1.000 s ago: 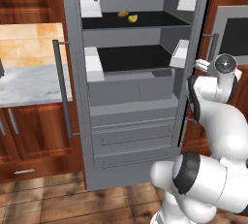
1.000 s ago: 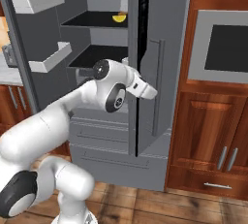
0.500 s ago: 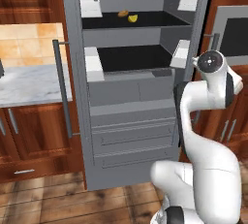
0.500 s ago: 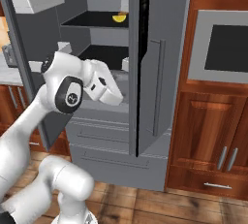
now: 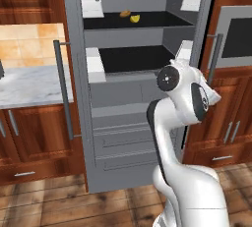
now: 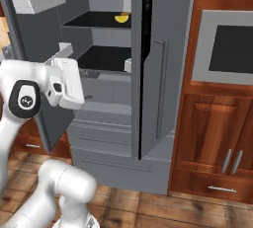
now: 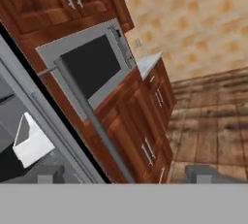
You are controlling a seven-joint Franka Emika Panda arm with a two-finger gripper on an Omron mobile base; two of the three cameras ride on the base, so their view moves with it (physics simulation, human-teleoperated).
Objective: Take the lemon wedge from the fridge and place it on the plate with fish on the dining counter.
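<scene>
The fridge (image 5: pixel 123 137) stands with both doors open. On its upper black shelf lies the tiny yellow lemon wedge (image 5: pixel 135 18) (image 6: pixel 121 19), next to an orange-brown rounded item (image 5: pixel 125 13). My arm is folded in front of the lower shelf, well below the wedge. In the right base view the white hand (image 6: pixel 66 81) hangs left of the right door (image 6: pixel 158 24). My gripper (image 7: pixel 128 174) is open with nothing between its fingertips (image 7: pixel 48 174), and it faces the right door's bar handle (image 7: pixel 82 106). The plate with fish and the dining counter are out of view.
A built-in steel oven (image 5: pixel 236 44) (image 7: pixel 92 68) sits in wood cabinets right of the fridge. A small marble worktop (image 5: pixel 29 83) backed by tan tiles lies to the left. White door bins (image 5: pixel 92 5) hang on both doors. Grey drawers fill the fridge's lower half.
My arm has swung away from the right door's handle toward the left, across the fridge's front, and the hand has turned. The doors and the food have not moved.
</scene>
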